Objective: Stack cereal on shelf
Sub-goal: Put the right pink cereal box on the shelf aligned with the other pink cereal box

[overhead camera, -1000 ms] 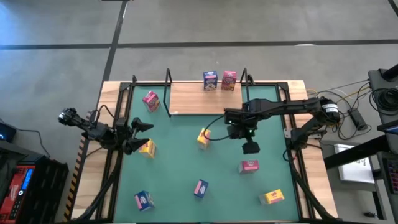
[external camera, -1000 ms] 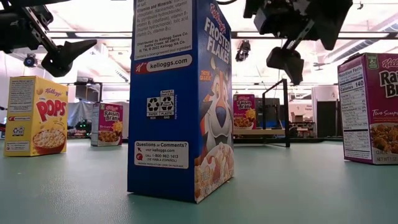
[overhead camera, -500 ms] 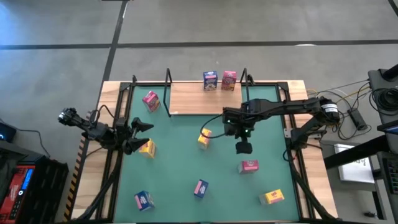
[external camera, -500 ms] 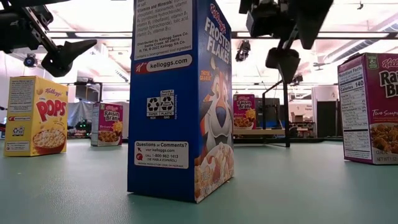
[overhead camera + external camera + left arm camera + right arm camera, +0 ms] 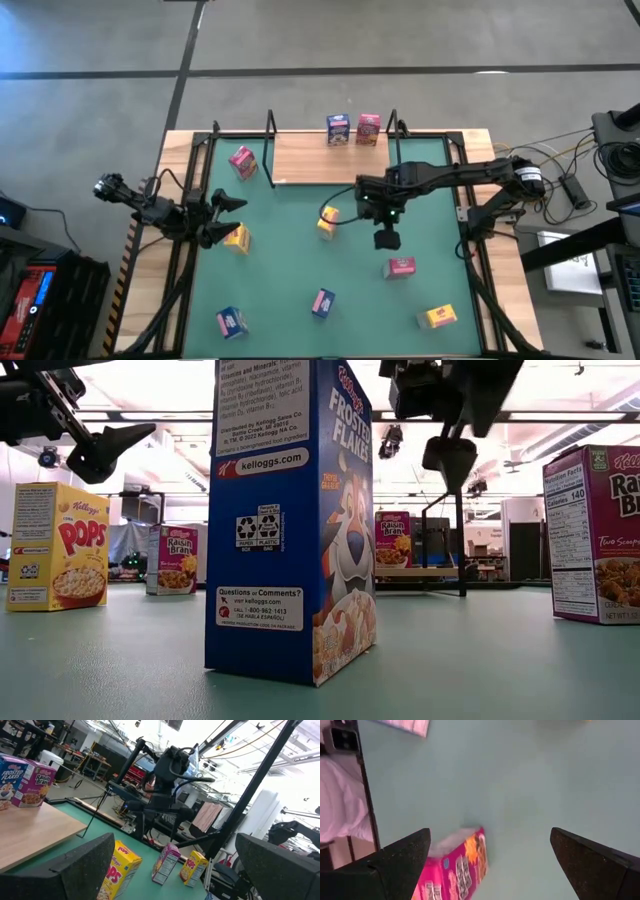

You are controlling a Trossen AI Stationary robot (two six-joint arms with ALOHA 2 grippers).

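The shelf (image 5: 310,160) is a light-wood board at the table's far edge, with a blue cereal box (image 5: 338,130) and a pink one (image 5: 368,128) standing on it. More cereal boxes stand on the green mat (image 5: 280,275). My right gripper (image 5: 385,239) hangs open above the mat at mid-table, slanting down. A pink box (image 5: 401,267) (image 5: 457,870) stands just nearward of it and a yellow box (image 5: 327,221) to its left. My left gripper (image 5: 226,216) (image 5: 175,865) waits open at the mat's left edge, beside another yellow box (image 5: 237,238).
Also on the mat are a pink box (image 5: 242,161) by the shelf's left post, two blue boxes (image 5: 322,302) (image 5: 231,321) and a yellow box (image 5: 439,316) near the front edge. Thin black uprights (image 5: 392,125) frame the shelf. Cables and gear lie off the table's right side.
My right gripper has swung a little toward the table's left and rolled about its own axis, so its finger now hangs nearly straight down in the low view. It stays open and holds nothing. No box has moved.
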